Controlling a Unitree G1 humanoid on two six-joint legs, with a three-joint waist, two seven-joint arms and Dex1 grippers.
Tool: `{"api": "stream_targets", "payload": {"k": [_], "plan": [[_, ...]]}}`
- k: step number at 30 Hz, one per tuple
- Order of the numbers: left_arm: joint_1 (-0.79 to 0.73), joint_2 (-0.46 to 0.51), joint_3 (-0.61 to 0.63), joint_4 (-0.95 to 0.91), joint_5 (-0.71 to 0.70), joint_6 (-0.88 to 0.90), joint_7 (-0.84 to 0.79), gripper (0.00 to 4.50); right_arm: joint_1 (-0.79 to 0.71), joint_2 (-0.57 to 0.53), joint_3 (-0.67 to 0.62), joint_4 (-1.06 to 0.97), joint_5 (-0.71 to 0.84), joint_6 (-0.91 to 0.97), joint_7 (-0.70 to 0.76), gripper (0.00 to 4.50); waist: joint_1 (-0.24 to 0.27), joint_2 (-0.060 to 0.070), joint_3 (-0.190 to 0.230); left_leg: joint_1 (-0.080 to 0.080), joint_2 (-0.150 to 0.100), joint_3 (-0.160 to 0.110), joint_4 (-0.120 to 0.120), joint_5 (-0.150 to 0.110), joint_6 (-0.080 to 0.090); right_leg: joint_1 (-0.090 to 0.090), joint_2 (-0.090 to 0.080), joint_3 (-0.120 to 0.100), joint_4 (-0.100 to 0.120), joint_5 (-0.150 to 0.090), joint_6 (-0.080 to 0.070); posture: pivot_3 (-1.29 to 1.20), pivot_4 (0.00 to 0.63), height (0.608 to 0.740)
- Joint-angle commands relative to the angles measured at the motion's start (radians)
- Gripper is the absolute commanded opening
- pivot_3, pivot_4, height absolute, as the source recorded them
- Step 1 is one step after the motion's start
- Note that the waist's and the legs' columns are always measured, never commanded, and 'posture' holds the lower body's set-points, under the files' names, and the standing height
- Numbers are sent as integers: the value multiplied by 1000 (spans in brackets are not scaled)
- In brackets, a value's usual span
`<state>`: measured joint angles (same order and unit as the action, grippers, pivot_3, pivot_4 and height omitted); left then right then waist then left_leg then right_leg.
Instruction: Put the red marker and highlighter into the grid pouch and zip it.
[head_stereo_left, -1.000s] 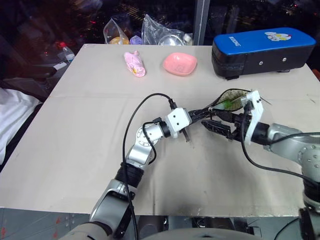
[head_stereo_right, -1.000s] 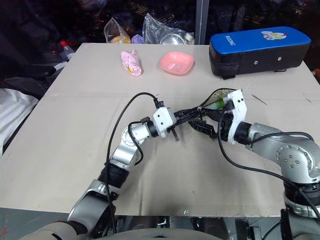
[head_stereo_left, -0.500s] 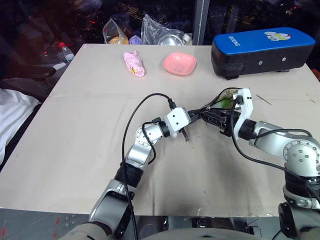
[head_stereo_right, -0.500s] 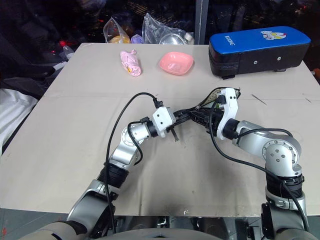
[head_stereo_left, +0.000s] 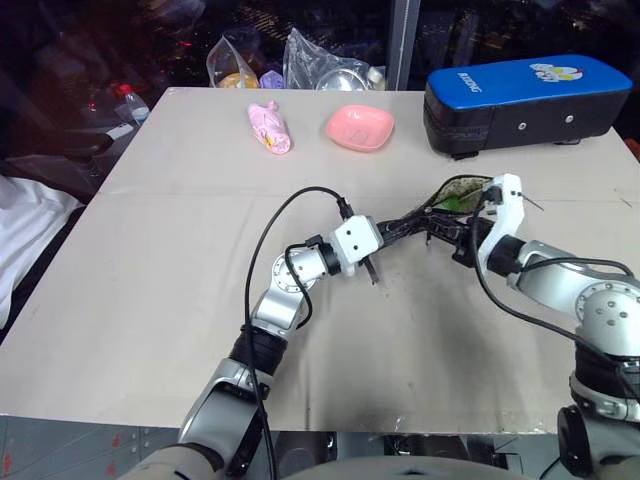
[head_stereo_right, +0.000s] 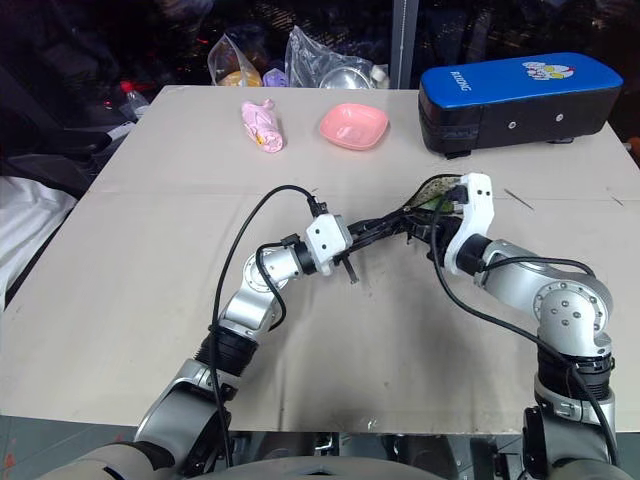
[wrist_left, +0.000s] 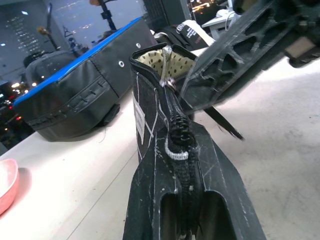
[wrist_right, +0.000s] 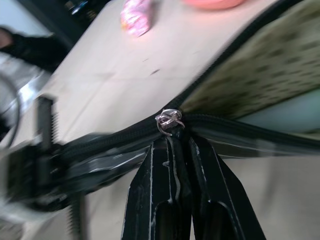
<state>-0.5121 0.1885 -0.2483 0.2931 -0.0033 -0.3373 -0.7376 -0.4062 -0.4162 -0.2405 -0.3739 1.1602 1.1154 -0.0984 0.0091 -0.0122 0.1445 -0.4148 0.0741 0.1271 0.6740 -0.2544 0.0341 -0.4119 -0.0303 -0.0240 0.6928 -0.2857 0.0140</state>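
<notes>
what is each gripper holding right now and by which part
Left gripper: shut on the grid pouch, clamping its zipper end. Right gripper: shut on the pouch's dark zipper pull cord, just below the metal ring.

The pouch (wrist_left: 150, 120) interior is largely hidden: only a strip of dotted lining and a pale green patch show at the open end, so its contents cannot be identified. The left gripper (wrist_right: 35, 165) is blurred in the right wrist view. The blue case (head_stereo_left: 527, 100) is close to the right edge.
</notes>
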Motion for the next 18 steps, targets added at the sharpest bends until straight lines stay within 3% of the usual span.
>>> {"api": "stream_targets", "payload": {"k": [1,10,13,16,17,18], "plan": [[3,3,-1,-35,-11,-12,1,0,-2,-20,-121,2,-28,-76,-56,28,0,0,0,0,0,0,0,0,0,0,0,0,0,0,0,0,150,738],[10,16,10,-35,-10,-17,6,0,-42,-69,-213,126,-227,-229,-105,28,-3,0,0,0,0,1,-2,0,0,0,0,1,-1,0,0,0,150,738],[6,30,21,-24,8,-31,29,0,-18,-82,-179,106,-226,-209,-39,28,-5,0,0,0,0,1,-3,0,0,-1,0,1,-1,0,0,0,150,738],[12,67,28,-26,4,-37,11,0,38,-144,-122,58,-229,-197,120,28,-9,0,0,0,0,1,-3,0,0,-1,0,1,-2,0,0,0,150,738],[21,83,25,-39,-20,-23,-22,0,58,-167,-110,49,-238,-213,181,625,-10,0,0,0,0,1,-3,0,0,-1,0,1,-2,0,0,0,150,738],[33,107,21,-55,-32,-30,-51,0,83,-196,-99,41,-254,-230,237,934,-12,0,0,1,0,1,-4,0,0,-1,0,1,-3,0,0,0,150,738]]}}
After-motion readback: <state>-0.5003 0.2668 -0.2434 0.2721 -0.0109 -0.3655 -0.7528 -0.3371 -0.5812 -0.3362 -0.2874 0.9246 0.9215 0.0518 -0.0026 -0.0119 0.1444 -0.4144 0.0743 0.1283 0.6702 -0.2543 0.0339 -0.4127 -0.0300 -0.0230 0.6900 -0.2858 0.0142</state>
